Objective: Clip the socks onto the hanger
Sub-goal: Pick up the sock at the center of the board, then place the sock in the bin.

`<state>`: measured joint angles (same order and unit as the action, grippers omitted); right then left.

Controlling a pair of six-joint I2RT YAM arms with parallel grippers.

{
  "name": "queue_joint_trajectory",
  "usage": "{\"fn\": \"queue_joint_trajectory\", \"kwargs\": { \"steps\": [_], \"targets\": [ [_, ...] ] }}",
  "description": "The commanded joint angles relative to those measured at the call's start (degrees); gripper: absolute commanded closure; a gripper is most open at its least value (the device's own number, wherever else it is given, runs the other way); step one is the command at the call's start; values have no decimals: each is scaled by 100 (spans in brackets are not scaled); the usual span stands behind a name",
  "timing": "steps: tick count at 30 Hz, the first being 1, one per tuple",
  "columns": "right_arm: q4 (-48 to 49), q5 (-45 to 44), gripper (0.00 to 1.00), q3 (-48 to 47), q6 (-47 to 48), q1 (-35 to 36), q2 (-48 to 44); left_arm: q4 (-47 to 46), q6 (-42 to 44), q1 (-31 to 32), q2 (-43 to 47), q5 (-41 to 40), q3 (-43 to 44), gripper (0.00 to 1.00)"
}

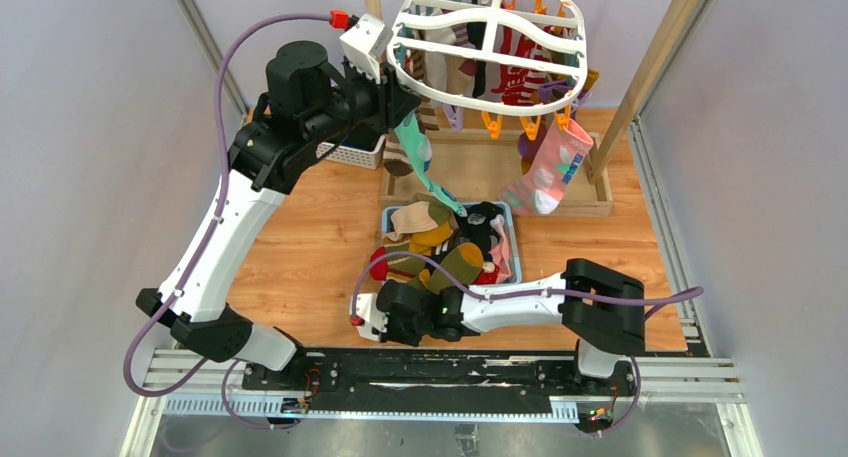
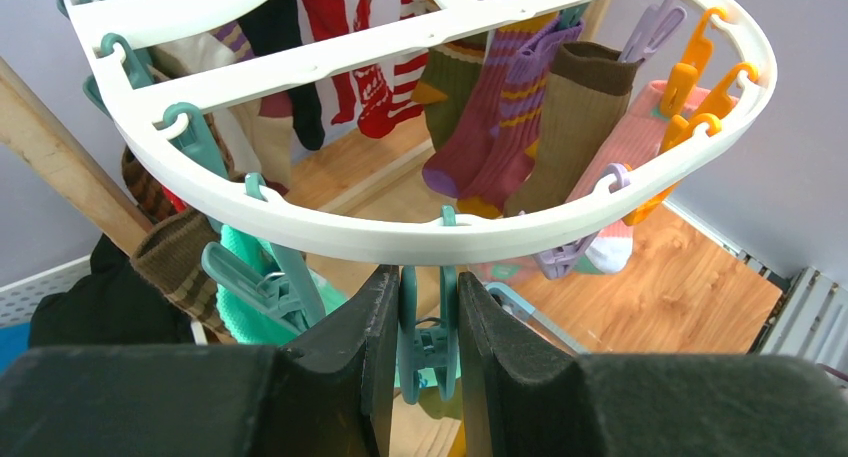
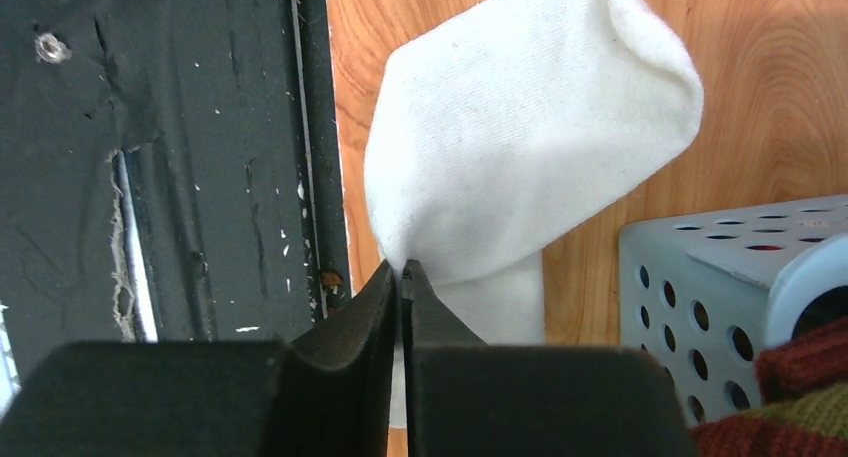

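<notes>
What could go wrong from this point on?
1. The right pincer pinches only a thin edge of the white sock, so it may slip out on the lift.
2. The left pincer squeezes a teal clothespin dangling from the hanger; the pin could twist free, or the hanger swing, as the sock arrives.

Right gripper (image 3: 403, 272) pinched on a white sock (image 3: 520, 127)

At bottom centre the two black fingers meet with almost no gap, nipping the lower left edge of the white sock. It lies folded over on the wooden tabletop (image 3: 760, 97) and fills the upper middle of the frame. A scratched black metal plate (image 3: 150, 127) covers the left side, with a screw (image 3: 48, 47) at upper left. At lower right stands a pale blue perforated basket (image 3: 690, 277), with a red and olive knit sock (image 3: 810, 367) in the corner.
</notes>
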<state>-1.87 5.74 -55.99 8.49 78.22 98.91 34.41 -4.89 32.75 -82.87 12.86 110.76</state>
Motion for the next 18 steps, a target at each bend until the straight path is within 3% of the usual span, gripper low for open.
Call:
{"fn": "queue_joint_trajectory", "kwargs": {
  "steps": [1, 9, 14, 18],
  "targets": [
    [54, -65, 100, -129, -186, -1, -370, 257, 67, -28, 157, 60, 122, 91],
    [130, 117, 100, -124, -807, -251, -2033, 244, 99, -24, 161, 8, 160, 91],
    [797, 107, 100, 461, -1804, -976, -2964, 246, 111, -26, 184, 1, 124, 91],
    [1259, -783, 100, 1134, -2281, -1541, -3343, 234, 78, -29, 175, 27, 134, 91]
  ]
}}
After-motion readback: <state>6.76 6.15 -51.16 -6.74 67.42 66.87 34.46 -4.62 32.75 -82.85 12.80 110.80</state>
